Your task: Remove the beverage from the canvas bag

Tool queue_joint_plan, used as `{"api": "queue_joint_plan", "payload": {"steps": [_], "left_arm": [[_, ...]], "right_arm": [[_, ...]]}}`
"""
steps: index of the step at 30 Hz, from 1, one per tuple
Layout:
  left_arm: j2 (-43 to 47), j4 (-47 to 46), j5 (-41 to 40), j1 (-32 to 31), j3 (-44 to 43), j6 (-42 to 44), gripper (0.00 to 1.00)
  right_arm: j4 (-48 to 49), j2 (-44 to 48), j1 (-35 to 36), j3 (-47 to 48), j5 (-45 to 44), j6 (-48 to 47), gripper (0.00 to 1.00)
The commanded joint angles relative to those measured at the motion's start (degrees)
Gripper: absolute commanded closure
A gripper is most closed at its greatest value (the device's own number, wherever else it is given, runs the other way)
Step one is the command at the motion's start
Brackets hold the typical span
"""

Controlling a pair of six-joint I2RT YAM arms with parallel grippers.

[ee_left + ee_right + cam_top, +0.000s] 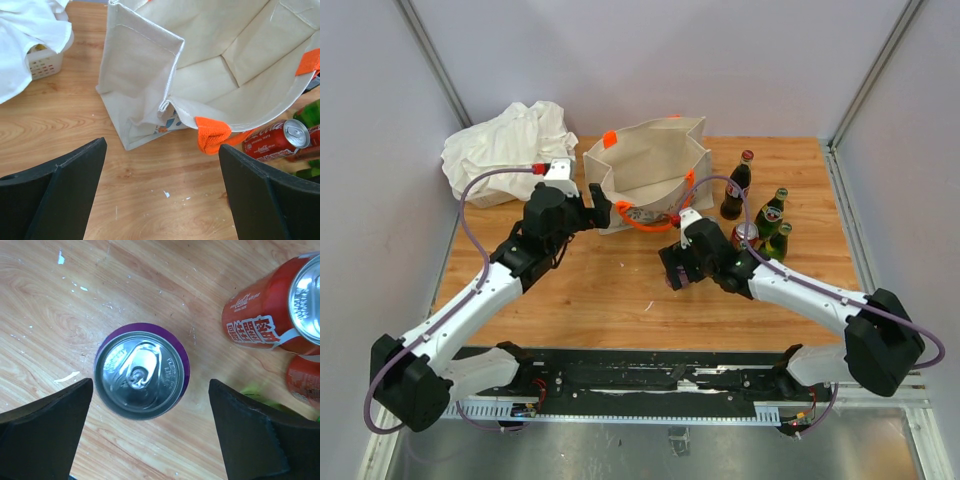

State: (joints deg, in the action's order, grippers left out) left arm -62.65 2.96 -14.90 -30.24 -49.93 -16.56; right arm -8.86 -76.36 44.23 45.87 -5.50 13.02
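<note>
Purple beverage can (141,371) stands upright on the counter (600,295), just near-right of the canvas bag (645,165), between the wide-spread right gripper (150,395), while the left gripper (162,145) gapes by the seemingly empty bag, so little looks left.

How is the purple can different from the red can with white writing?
The purple can has a purple side; the red can is red with white writing. The purple can stands between the open fingers of the right gripper, untouched; the red can stands off to one side. Both have silver tops and stand on the wooden table.
</note>
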Motion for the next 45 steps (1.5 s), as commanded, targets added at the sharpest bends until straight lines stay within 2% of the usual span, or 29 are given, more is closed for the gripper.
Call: {"api": "queue_joint_plan", "payload": {"steps": [1, 5, 9, 12, 18, 23, 28, 32, 35, 45], "left_arm": [[1.84, 2.16, -2.43, 0.00, -2.45, 0.36, 0.00], [4.40, 0.86, -0.11, -0.04, -2.90, 3.16, 0.00], [6.82, -0.85, -2.60, 0.00, -2.99, 3.20, 0.00], [7.99, -1.84, -6.40, 0.00, -2.71, 2.84, 0.00], [9.18, -4.50, -15.09, 0.00, -0.85, 1.78, 0.00], [9.36, -7.23, -19.75, 0.00, 0.27, 2.97, 0.00], [9.05, -11.04, -24.15, 0.00, 1.75, 5.17, 0.00], [7.47, -10.91, -26.00, 0.00, 1.23, 5.16, 0.00], [5.61, -9.73, -27.35, 0.00, 0.39, 4.76, 0.00], [5.66, -7.19, -30.65, -0.04, 2.28, 4.12, 0.00]], "right_arm": [[-6.16, 3.74, 2.82, 5.65, -3.99, -2.20, 0.01], [-8.86, 5.04, 3.68, 12.28, -5.06, -6.50, 0.02], [-9.72, 5.32, 3.10, 18.72, -10.29, -10.67, 0.02], [-8.26, 4.73, -0.78, 22.94, -12.29, -11.70, 0.02], [-4.40, 3.98, -19.46, 27.19, -8.62, -6.53, 0.02], [-4.41, 4.61, -33.27, 29.03, -8.80, -3.76, 0.02], [-4.93, 4.24, -48.38, 26.68, -6.34, 2.43, 0.02], [-4.80, 3.73, -56.87, 22.92, -4.29, 5.03, 0.02], [-3.26, 4.25, -59.49, 19.55, -6.42, 4.27, 0.02], [-0.54, 4.11, -59.64, 14.66, -11.75, -0.30, 0.02]]}}
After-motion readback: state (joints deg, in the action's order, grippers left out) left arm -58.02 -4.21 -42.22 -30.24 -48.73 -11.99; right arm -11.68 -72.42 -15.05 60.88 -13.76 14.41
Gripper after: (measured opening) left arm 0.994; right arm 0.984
